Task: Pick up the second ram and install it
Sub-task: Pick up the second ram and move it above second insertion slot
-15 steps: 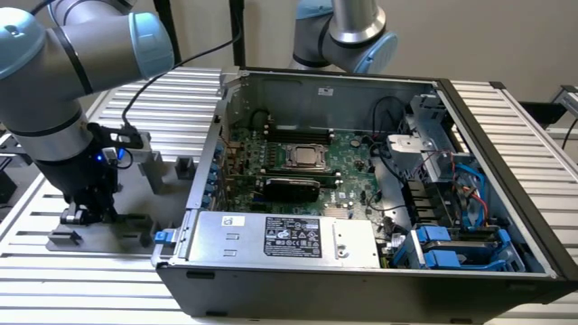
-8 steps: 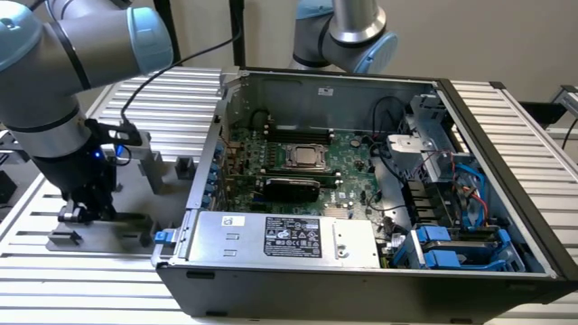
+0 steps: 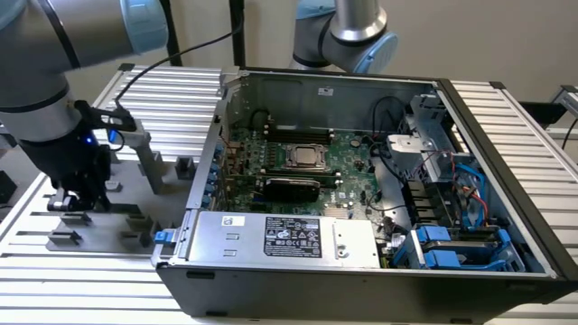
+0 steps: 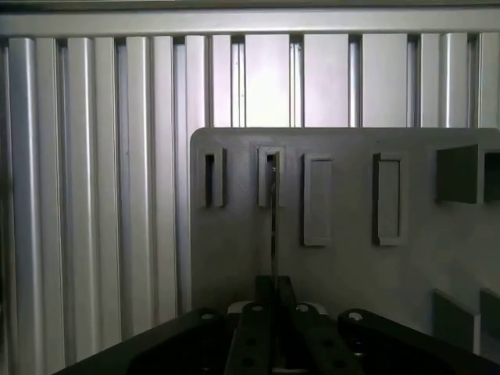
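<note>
My gripper (image 3: 80,198) is down low over the grey holder plate (image 3: 108,223), at the exterior view's left, beside the open computer case. In the wrist view the second ram (image 4: 273,226) appears edge-on as a thin dark line. It runs from a slotted holder block (image 4: 271,176) down into my gripper (image 4: 275,291). The dark fingers (image 4: 264,293) sit tight against both sides of the stick, so the gripper is shut on it. The motherboard (image 3: 348,166) with its CPU socket (image 3: 307,157) lies inside the case.
The case wall (image 3: 216,135) rises between the holder plate and the motherboard. Several grey holder blocks (image 4: 317,199) stand on the plate. A power supply (image 3: 284,235) fills the case's near side, with cables and blue drive bays (image 3: 451,247) at the exterior view's right. A second arm (image 3: 348,34) stands behind the case.
</note>
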You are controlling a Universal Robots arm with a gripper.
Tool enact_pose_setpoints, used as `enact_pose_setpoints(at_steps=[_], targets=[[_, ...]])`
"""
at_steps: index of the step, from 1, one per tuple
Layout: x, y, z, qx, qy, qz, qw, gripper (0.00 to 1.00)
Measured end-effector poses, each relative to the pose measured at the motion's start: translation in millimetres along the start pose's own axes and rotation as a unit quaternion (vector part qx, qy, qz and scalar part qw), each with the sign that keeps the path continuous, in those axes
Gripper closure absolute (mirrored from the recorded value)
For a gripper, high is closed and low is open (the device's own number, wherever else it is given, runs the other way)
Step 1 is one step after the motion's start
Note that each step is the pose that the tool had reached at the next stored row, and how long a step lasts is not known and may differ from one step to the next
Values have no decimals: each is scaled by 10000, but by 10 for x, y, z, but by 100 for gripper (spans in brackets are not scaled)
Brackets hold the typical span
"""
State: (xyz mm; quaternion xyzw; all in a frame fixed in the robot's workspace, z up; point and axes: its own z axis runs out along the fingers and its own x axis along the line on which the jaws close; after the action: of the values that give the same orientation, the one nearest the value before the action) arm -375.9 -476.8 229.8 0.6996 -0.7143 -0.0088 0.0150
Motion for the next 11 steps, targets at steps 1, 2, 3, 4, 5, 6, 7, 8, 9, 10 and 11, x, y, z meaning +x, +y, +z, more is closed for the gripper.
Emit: enact_pose_setpoints(at_steps=[1, 2, 3, 4, 5, 6, 7, 8, 9, 10, 11], targets=[[0, 1, -45, 0, 0, 0, 10000, 86], [1, 3, -90, 1, -1, 0, 10000, 86], [1, 4, -136, 0, 0, 0, 10000, 86], [2, 6, -181, 1, -1, 0, 10000, 86], [2, 7, -227, 1, -1, 0, 10000, 86], [3, 9, -272, 0, 0, 0, 10000, 86], [3, 10, -317, 1, 0, 0, 10000, 86], [3, 12, -362, 1, -1, 0, 10000, 86], [4, 13, -409, 0, 0, 0, 10000, 86], [4, 14, -454, 1, -1, 0, 10000, 86], [5, 16, -500, 0, 0, 0, 10000, 86]])
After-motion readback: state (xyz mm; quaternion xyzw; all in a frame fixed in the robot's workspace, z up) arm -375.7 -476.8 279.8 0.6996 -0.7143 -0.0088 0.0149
